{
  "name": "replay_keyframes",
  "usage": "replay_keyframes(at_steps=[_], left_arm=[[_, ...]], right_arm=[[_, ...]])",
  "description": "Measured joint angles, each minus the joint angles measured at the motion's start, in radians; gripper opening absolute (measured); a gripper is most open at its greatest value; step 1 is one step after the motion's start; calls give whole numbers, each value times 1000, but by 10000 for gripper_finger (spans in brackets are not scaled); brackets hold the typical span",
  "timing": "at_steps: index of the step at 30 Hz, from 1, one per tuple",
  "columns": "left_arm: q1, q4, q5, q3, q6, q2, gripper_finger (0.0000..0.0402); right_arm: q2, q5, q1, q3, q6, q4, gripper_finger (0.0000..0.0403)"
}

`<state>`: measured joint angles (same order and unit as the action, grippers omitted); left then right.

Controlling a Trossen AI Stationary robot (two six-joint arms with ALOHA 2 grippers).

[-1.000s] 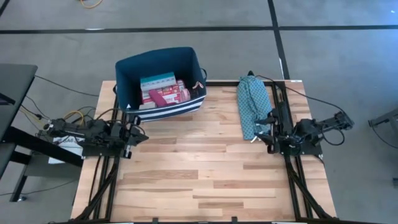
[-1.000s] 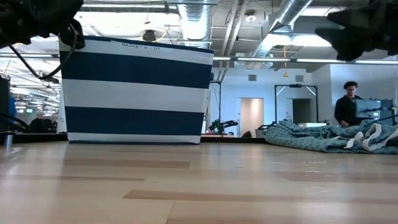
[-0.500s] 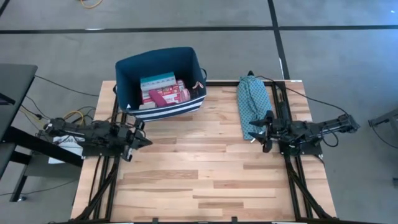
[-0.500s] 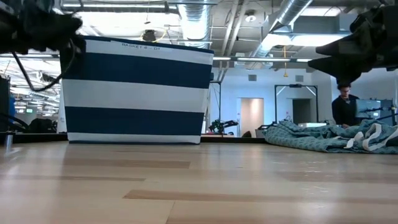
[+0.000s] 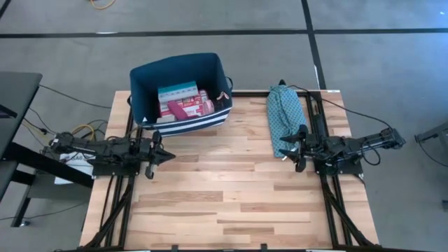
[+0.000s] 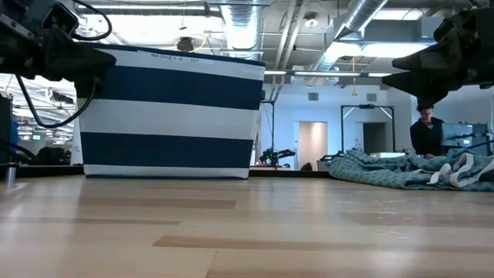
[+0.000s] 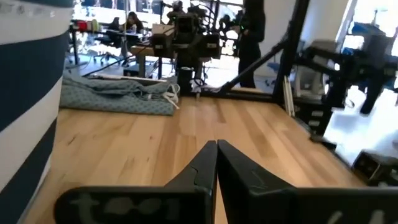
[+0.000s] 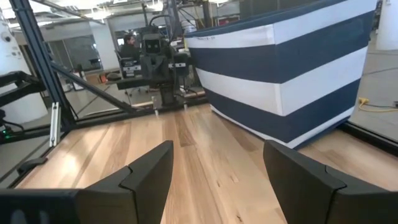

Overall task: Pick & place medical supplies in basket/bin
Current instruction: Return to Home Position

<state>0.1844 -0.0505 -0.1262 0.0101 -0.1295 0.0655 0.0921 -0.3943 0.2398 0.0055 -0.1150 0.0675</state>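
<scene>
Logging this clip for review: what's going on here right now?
Nothing is being handled. The medical supplies lie inside the navy striped bin near the table's far left corner. The left gripper, shut and empty, sits at the left edge; the right gripper, open and empty, sits at the right edge beside the teal cloth bundle.

The left gripper (image 5: 162,155) has edged toward the middle of the table (image 5: 231,189) as its arm flattened out. The right gripper (image 5: 295,148) apparently sank lower, its arm stretching flat.
</scene>
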Motion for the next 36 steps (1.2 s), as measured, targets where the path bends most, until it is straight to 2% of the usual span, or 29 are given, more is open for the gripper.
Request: replay_keyframes(at_steps=[7,36], left_arm=[[0,4,14,0,121,7,0],[0,7,10,0,116,7,0]], right_arm=[[0,0,0,0,0,0,244],[0,0,0,0,1,0,244]])
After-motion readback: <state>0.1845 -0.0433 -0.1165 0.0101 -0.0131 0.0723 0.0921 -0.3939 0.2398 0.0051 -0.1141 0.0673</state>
